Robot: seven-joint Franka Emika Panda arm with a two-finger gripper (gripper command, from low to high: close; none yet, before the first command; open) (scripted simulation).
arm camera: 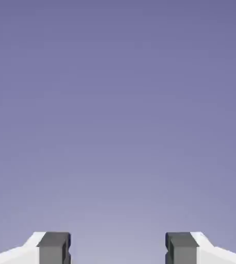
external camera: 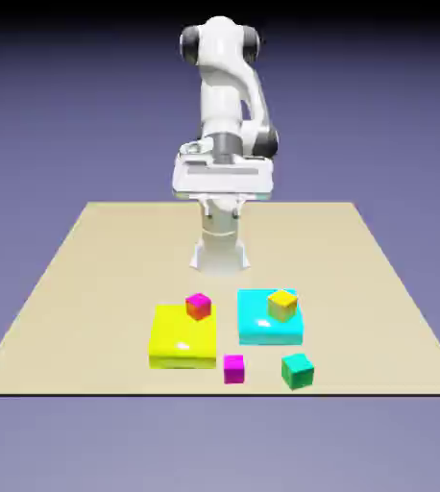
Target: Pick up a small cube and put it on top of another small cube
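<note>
Small plain magenta cube (external camera: pixel 233 370): it sat on the tan worktop (external camera: pixel 118 255), close to the near edge in the exterior view, just past the near right corner of the flat glossy yellow block (external camera: pixel 181 338), the two apart. You had the tool (external camera: pixel 221 209) high above the worktop, well apart from that cube and over toward the robot's base (external camera: pixel 220 255). Fingers were apart, nothing between them; the hand view showed one grey tip at each side of the bottom edge and only blue-violet backdrop (arm camera: pixel 118 113) beyond.

Other pieces, as you would have noted them: a teal-green cube (external camera: pixel 298 371) lay to the exterior view's right of the small magenta one, turned at an angle. A tiny cube with magenta top and orange-red sides (external camera: pixel 198 307) showed at the yellow block's far right corner; you could not tell for certain whether it rested on the block. A yellow-orange cube (external camera: pixel 282 306) showed against the flat glossy cyan block (external camera: pixel 270 327), toward its right side. The white arm (external camera: pixel 222 91) rose behind the tool.
</note>
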